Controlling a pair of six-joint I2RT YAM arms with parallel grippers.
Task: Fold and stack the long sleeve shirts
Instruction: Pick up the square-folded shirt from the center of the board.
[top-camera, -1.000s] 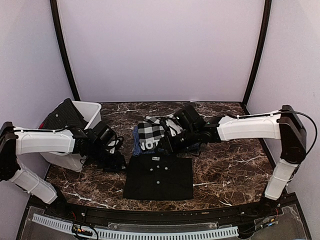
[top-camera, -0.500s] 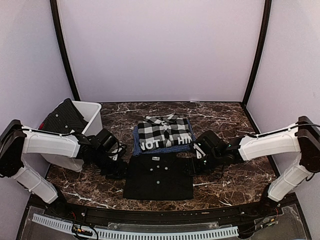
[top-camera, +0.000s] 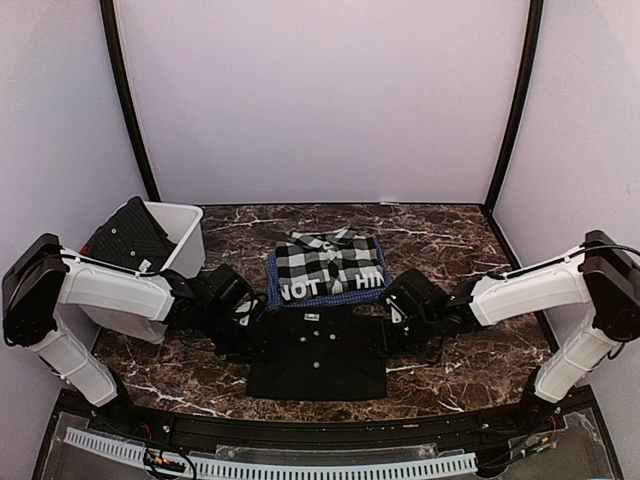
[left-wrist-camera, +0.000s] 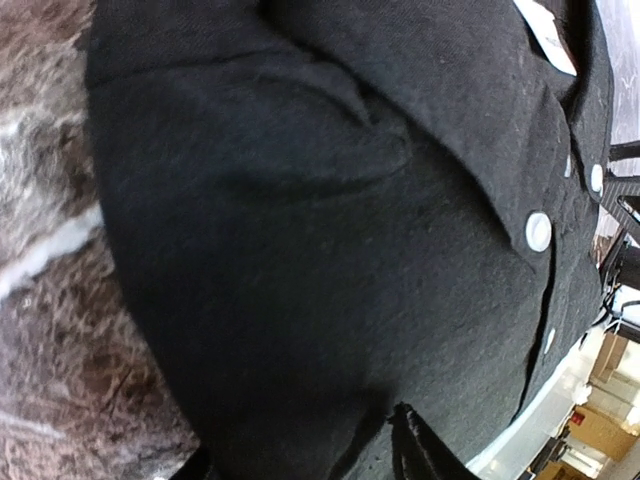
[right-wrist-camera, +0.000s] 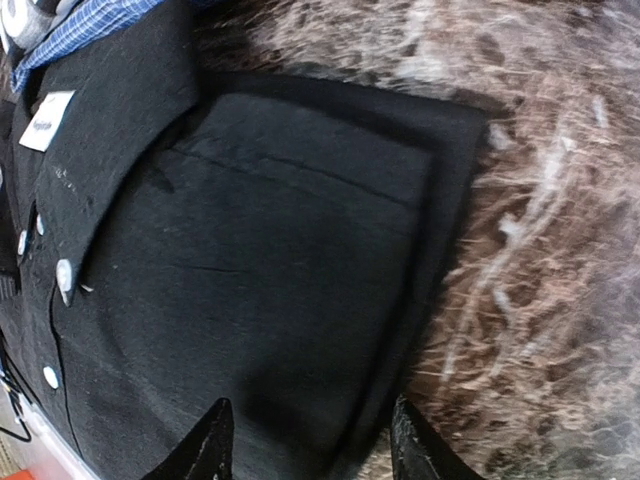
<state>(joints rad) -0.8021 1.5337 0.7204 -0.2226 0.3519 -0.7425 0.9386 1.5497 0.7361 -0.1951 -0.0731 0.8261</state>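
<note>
Roughly two thirds done, by the look of it. Folded flat at the near middle of the table (top-camera: 450, 240): a black shirt (top-camera: 316, 352), buttons up. Just behind it, touching its collar edge, a checked shirt (top-camera: 328, 268), folded too. Not yet stacked, though. Left to do, judging from this: laying one on the other, then folding a third shirt (top-camera: 125, 235), dark and draped over the bin (top-camera: 188, 222). Left gripper (top-camera: 243, 335) down at the black shirt's left edge, right gripper (top-camera: 385, 332) at its right edge, both with fingers spread apart over the cloth, clamping nothing.
</note>
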